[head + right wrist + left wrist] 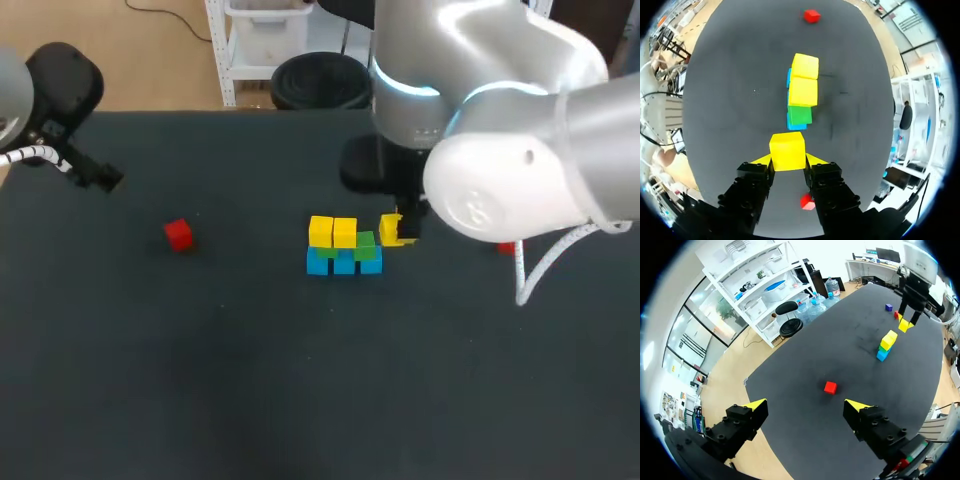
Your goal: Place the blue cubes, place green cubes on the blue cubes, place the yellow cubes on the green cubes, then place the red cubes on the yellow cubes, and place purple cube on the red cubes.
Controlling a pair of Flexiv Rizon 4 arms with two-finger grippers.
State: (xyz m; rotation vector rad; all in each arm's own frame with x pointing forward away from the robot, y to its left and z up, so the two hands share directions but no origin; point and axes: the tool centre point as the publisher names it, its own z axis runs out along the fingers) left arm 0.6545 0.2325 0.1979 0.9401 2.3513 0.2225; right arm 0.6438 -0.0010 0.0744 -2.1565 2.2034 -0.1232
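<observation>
Pinched in the right end effector (788,160), a yellow cube (787,149) hangs just short of the bare green cube (799,114). The yellow layer looks one cube short; the next move, I judge, is to advance and lower it squarely there. Farther along the tabletop (740,75) lies a red cube (812,15).

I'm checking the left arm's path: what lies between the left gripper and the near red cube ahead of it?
Nothing: in the left wrist view only bare dark table separates the open left gripper from the red cube.

A lone cube (178,234) lies well left of the stacked cubes (344,247).
</observation>
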